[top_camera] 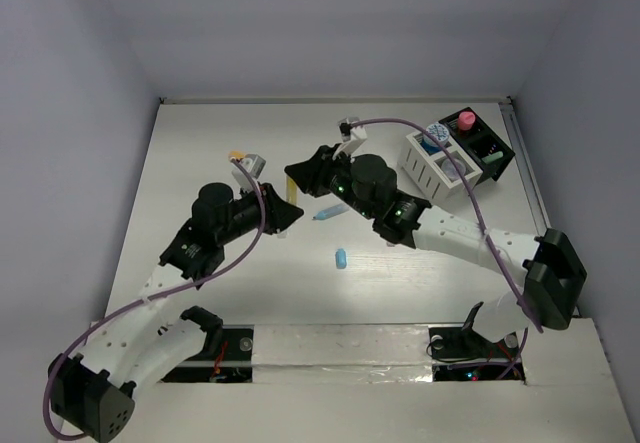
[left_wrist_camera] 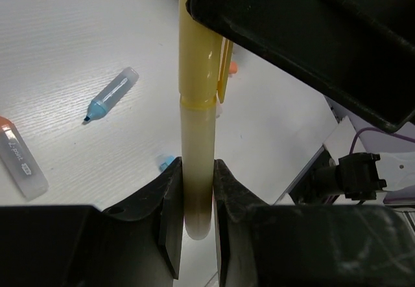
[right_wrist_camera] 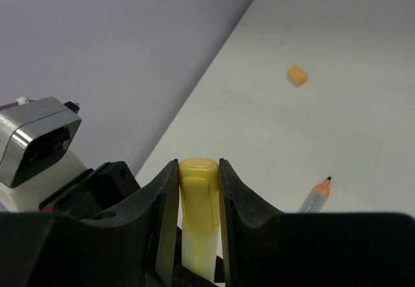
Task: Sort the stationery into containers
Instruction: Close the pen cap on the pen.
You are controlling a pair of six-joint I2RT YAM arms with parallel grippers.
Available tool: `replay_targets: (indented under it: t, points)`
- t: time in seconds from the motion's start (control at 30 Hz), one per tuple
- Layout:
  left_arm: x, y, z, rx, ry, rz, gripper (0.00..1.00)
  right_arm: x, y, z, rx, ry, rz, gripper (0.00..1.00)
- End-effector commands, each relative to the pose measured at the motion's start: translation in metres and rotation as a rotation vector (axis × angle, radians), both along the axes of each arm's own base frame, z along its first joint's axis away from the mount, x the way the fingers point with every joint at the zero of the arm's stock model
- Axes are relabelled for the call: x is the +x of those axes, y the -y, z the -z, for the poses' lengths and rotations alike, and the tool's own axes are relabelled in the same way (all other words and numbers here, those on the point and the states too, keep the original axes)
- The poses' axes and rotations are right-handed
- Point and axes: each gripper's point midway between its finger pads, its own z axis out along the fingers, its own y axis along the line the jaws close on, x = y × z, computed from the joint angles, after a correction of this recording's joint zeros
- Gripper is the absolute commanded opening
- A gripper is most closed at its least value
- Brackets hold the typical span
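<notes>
Top external view: the left arm [top_camera: 215,223] and the right arm [top_camera: 450,233] meet near the middle of the tabletop [top_camera: 200,133], and a yellow pen [top_camera: 291,191] spans the short gap between their black ends, held off the surface. Just right of it a blue marker [top_camera: 328,211] lies flat, and a small blue capsule [top_camera: 341,259] lies nearer the arm bases. An orange piece [top_camera: 237,155] sits to the left of the pen. At the far right stands the organizer [top_camera: 424,169], its white slatted half beside its black half [top_camera: 497,153]. A pink jar [top_camera: 466,120] stands in the black side and a pale blue jar [top_camera: 436,133] in the white side.

Left wrist view: the left jaws are pressed onto the pale lower barrel of the yellow pen [left_wrist_camera: 196,138], which rises straight up between them; its capped upper end goes in under the right arm's black jaws at the top. On the tabletop behind lie the blue marker [left_wrist_camera: 110,96] and, at the left edge, a white marker with an orange tip end.

Right wrist view: the right jaws pinch the yellow pen [right_wrist_camera: 198,190] at its cap end — both arms grip the same pen. Farther out lie a small yellow-orange piece [right_wrist_camera: 297,75] and a slim orange-ended marker [right_wrist_camera: 316,196], well apart.
</notes>
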Motion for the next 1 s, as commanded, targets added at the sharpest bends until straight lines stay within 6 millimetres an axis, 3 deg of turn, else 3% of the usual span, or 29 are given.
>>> replay_targets:
  t: [0.0, 0.03, 0.07, 0.13, 0.33, 0.4, 0.43, 0.53, 0.83, 0.97]
  points:
    - [0.035, -0.012, -0.055, -0.047, 0.174, -0.147, 0.00, -0.053, -0.013, 0.002, -0.120, -0.036, -0.229, 0.00]
    - [0.034, -0.011, -0.052, -0.024, 0.169, -0.159, 0.00, -0.054, -0.014, 0.017, -0.188, -0.067, -0.247, 0.00]
    - [0.035, -0.012, -0.051, -0.011, 0.167, -0.171, 0.00, -0.054, -0.015, 0.009, -0.179, -0.054, -0.252, 0.00]
    - [0.037, -0.018, -0.057, -0.002, 0.185, -0.213, 0.00, -0.060, -0.014, 0.013, -0.179, -0.060, -0.279, 0.00]
    - [0.040, -0.023, -0.069, -0.015, 0.216, -0.258, 0.00, -0.082, -0.012, 0.044, -0.206, -0.141, -0.366, 0.00]
    - [0.040, -0.024, -0.077, -0.038, 0.237, -0.266, 0.00, -0.076, -0.002, 0.043, -0.190, -0.129, -0.305, 0.00]
    - [0.039, -0.025, -0.081, -0.047, 0.247, -0.267, 0.00, -0.075, 0.006, 0.058, -0.211, -0.147, -0.272, 0.00]
    - [0.037, -0.024, -0.092, -0.075, 0.279, -0.260, 0.00, -0.077, 0.015, 0.071, -0.228, -0.156, -0.255, 0.00]
    - [0.037, -0.016, -0.107, -0.102, 0.323, -0.223, 0.00, -0.103, 0.001, 0.100, -0.261, -0.214, -0.431, 0.00]
    - [0.034, -0.015, -0.117, -0.105, 0.352, -0.210, 0.00, -0.098, 0.002, 0.107, -0.295, -0.234, -0.407, 0.00]
